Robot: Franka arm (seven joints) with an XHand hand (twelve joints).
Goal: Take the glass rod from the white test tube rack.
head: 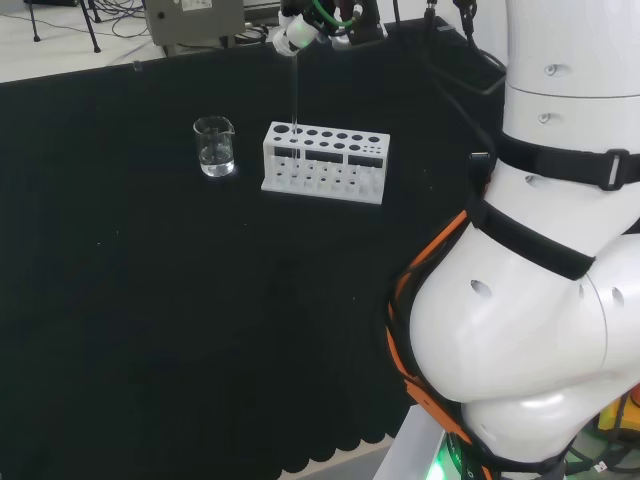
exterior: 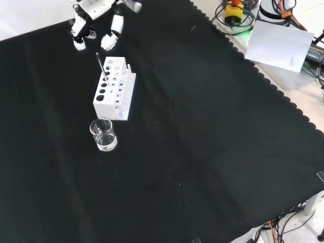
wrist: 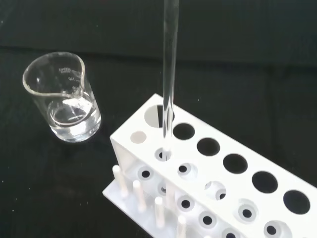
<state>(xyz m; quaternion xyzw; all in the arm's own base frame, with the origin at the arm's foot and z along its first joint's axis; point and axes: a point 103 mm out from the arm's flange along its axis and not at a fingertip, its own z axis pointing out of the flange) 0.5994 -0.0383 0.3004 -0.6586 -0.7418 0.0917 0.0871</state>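
Item 1, beaker (head: pixel 214 146): a small clear vessel is seen left of centre in the upper half of the head view, standing on the black cloth (head: pixel 150 300) just beside the rack, apart from it. A little clear liquid is held at its bottom, as shown in the wrist view.

Item 2, white test tube rack (head: pixel 325 162): it is placed right of the beaker in the head view, with a top plate of round holes and a row of pegs along its base. No tubes are seen in it.

Item 3, glass rod (head: pixel 295 90): a thin clear rod is stood near upright in the second hole of the rack from the end nearest the beaker. Its lower end is seated in the rack; its upper end stands free, just short of the hand at the top edge of the head view. It is judged light, stiff, smooth and slippery, and fragile under side load. The exposed upper part is judged the proper place to be taken, and a straight upward lift is advised so that the hole's rim is not levered against.

Item 4, hand (head: pixel 300 32): it is seen at the top of the head view, near the rod's upper end. The rod is not pinched; in the front view the fingers (exterior: pixel 112 31) are seen hanging down, apart, beyond the rack.
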